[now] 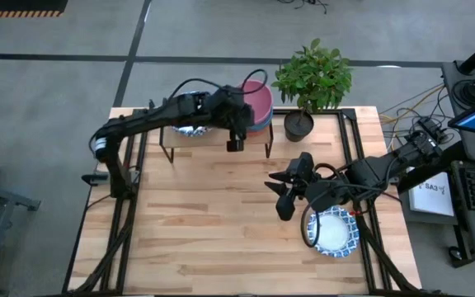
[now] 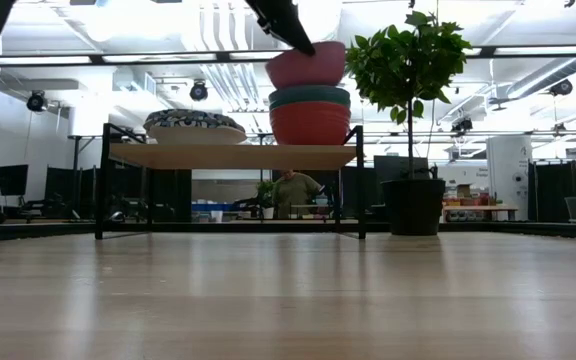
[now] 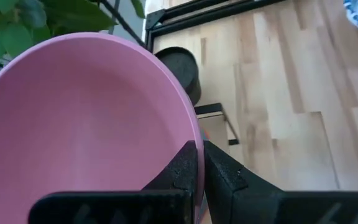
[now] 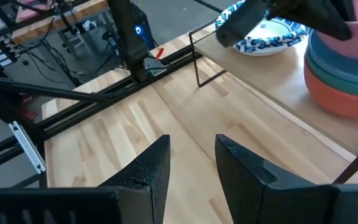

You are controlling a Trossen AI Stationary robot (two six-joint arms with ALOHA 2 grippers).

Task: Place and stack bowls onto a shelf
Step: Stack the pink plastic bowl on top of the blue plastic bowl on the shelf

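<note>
The shelf (image 1: 221,140) stands at the table's far side. On its left part lies a white bowl with a blue patterned rim (image 2: 196,127). On its right part stand a red bowl, a teal bowl and a blue bowl, nested. My left gripper (image 3: 199,165) is shut on the pink bowl (image 2: 308,65) atop that stack. My right gripper (image 1: 277,198) is open and empty over the table's middle right. Another white, blue-rimmed bowl (image 1: 334,233) rests on the table under the right arm. My left gripper pinches the pink bowl's rim (image 3: 197,140), one finger (image 3: 180,171) inside the bowl and one outside. The fingers come slanting down from above and from the table's left. The bowl is tilted a little, its underside at the top of the stack (image 2: 310,88).
A dark plant pot (image 1: 298,125) with a green plant (image 1: 313,74) stands just right of the shelf, close to the stack. Black rails (image 1: 349,148) frame the tabletop. Bare wood lies in front of the shelf. A person (image 2: 293,190) shows far behind the table.
</note>
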